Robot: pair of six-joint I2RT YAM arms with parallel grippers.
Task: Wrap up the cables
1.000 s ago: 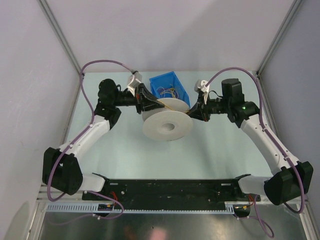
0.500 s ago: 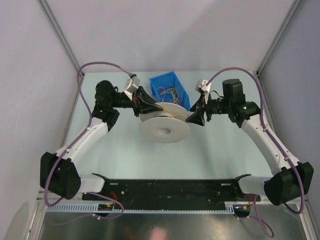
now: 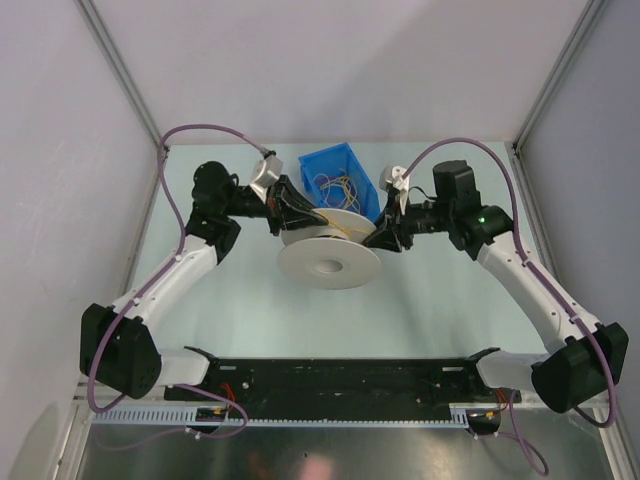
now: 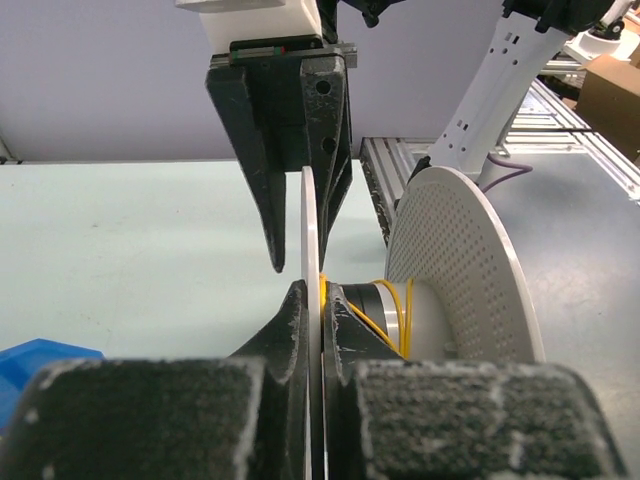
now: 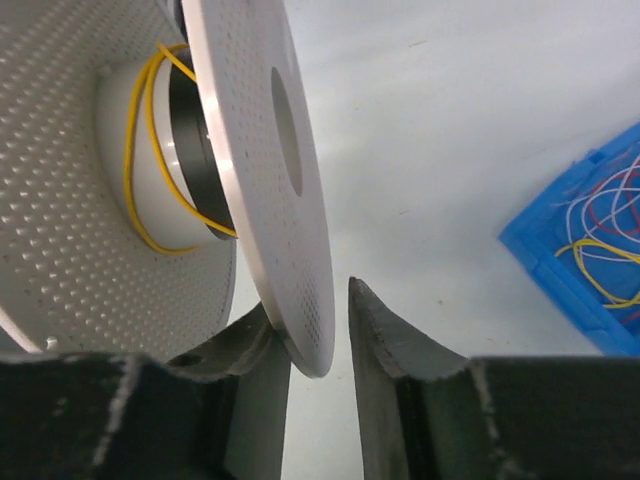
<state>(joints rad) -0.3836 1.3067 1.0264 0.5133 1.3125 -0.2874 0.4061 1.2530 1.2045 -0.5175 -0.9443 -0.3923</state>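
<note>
**Right gripper moves in on the spool rim**

Above the pale table, in the middle of the overhead frame, the white spool hangs between the two arms. A second ago it was tipped with its broad face more towards the camera. It has since levelled out and barely shifted in the last half second.

The main change is on the right of the frame. The right gripper stood just clear of the spool half a second ago and has now come in over its rim. In its wrist view the two fingers straddle the edge of one disc. One finger touches it and a gap remains on the other side, so this gripper is open and holds nothing yet. The left gripper is clamped tight on the far side of the same disc, which shows edge-on between its pads.

This looks like a second hold being set up, probably so the spool can be turned or passed over for another wind.

A few turns of yellow cable lie loosely round the hub, between the discs and just inside both grippers' fingertips. The left gripper pinches the cable against the disc. The other cables sit tangled in the blue bin at upper centre, just behind the spool.
</note>
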